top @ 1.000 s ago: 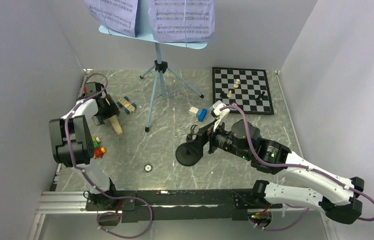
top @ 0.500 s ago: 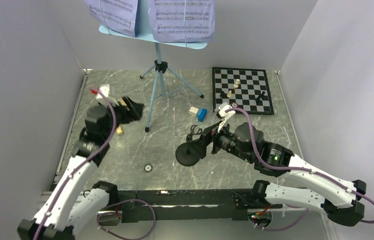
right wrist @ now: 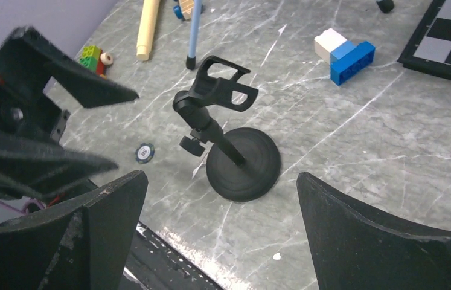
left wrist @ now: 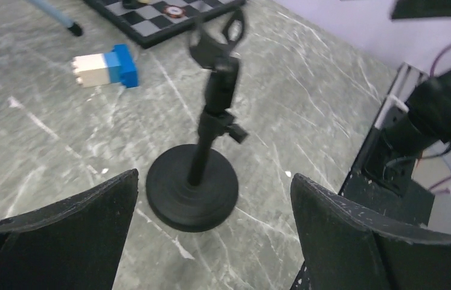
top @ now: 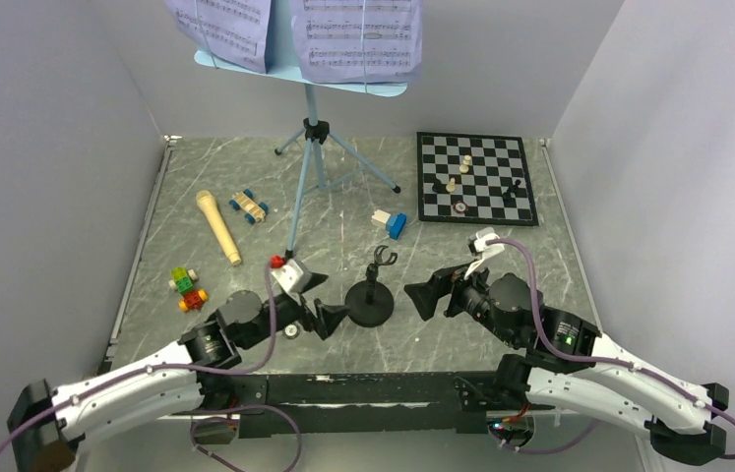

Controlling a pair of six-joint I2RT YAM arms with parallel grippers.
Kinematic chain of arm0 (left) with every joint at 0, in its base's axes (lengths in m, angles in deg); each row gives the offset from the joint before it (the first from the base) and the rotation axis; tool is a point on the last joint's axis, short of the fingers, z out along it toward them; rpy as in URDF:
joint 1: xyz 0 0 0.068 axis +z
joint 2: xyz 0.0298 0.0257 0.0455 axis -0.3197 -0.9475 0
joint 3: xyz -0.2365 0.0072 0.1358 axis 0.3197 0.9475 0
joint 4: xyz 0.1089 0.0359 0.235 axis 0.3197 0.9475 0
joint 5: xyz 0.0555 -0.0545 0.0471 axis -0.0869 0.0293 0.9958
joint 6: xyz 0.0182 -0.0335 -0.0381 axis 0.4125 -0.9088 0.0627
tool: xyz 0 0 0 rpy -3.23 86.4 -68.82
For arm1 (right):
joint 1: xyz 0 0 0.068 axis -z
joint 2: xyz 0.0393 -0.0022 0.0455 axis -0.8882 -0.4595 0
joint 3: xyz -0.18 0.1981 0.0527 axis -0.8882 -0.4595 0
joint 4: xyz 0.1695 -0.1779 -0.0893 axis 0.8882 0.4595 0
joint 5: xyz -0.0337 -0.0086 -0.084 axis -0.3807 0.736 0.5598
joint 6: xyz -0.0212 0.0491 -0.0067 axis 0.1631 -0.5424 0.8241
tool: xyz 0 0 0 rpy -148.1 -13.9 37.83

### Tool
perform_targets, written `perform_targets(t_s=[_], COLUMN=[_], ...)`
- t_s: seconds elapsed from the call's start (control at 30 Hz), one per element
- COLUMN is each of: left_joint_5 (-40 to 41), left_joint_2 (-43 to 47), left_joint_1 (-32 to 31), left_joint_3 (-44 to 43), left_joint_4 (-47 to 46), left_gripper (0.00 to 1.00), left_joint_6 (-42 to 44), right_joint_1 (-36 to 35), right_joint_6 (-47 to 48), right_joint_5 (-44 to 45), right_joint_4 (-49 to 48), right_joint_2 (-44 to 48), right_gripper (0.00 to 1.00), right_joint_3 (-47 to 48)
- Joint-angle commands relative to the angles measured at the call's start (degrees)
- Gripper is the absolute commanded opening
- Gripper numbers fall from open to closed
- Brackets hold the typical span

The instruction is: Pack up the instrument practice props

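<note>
The short black mic stand (top: 371,293) stands upright on its round base at the near centre, with its clip empty. My left gripper (top: 330,315) is open and empty just left of it. My right gripper (top: 420,295) is open and empty just right of it. The left wrist view shows the stand (left wrist: 201,157) ahead of the open left gripper (left wrist: 214,181). The right wrist view shows it (right wrist: 229,145) ahead of the open right gripper (right wrist: 221,176). The tan microphone (top: 217,226) lies at the left. The light-blue music stand (top: 309,128) holds lavender pages (top: 361,39) at the back.
A chessboard (top: 491,192) with pieces lies at the back right. A white-and-blue block (top: 390,222) is beside it, and a toy car (top: 248,206) lies next to the microphone. Small coloured blocks (top: 187,288) lie at the left, and a chip (right wrist: 144,152) lies near the left gripper.
My left arm swung from the microphone at the far left to the near centre beside the mic stand. My right gripper drew back right; the stand still stands upright.
</note>
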Motion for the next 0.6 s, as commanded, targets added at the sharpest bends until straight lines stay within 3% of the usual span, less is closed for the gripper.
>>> perform_targets(t_s=[0.0, 0.1, 0.33, 0.57], left_joint_5=[6.36, 5.03, 7.89, 7.94], left_joint_2=[-8.48, -15.85, -29.93, -43.18], left_joint_1=[-6.83, -7.66, -9.80, -9.78], left_joint_3=[-1.83, -0.43, 6.65, 4.14], left_joint_4=[-10.80, -18.04, -44.91, -57.47], left_gripper=[0.99, 0.99, 0.93, 0.88], left_joint_6=[9.89, 11.09, 12.47, 15.25], right_joint_1=[-0.16, -0.16, -0.16, -0.19], right_joint_6=[-2.46, -1.81, -0.80, 1.00], right_joint_5=[4.13, 5.24, 6.96, 8.48], right_joint_4=[0.71, 2.27, 4.30, 4.45], right_joint_2=[0.76, -0.44, -1.17, -2.62], right_gripper=[1.00, 1.00, 1.00, 1.00], right_joint_3=[0.57, 2.33, 4.09, 4.05])
